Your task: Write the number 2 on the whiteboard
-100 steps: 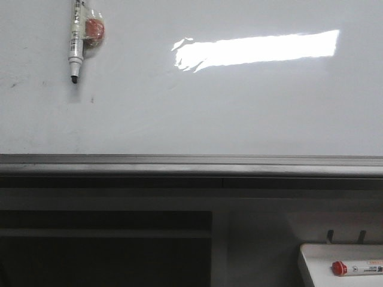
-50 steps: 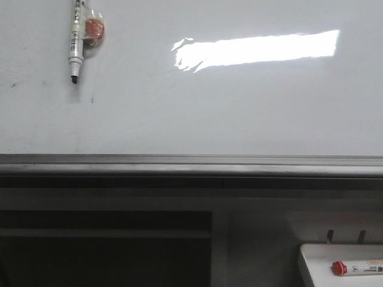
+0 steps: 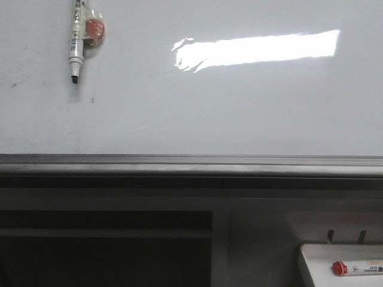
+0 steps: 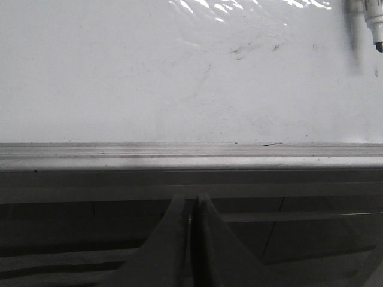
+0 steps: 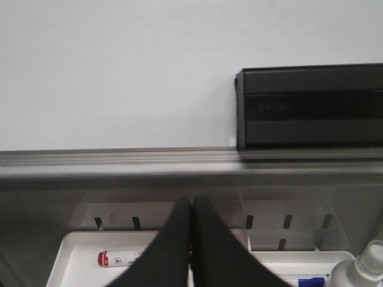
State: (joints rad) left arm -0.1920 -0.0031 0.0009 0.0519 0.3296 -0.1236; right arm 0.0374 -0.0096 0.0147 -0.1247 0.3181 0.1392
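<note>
Here, both grippers, left (image 4: 192,239) and right (image 5: 191,239), seen clenched, nothing grasped; marker (image 3: 75,42) stuck near whiteboard (image 3: 239,113) upper left corner.

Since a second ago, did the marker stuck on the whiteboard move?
No. The marker keeps its place against the glare patch and the whiteboard bottom rail.

Uncapped marker (image 3: 75,43) upright, tip down; red-capped marker (image 3: 358,267) in white tray (image 3: 311,254); black eraser (image 5: 308,106); spray bottle (image 5: 359,272).
</note>
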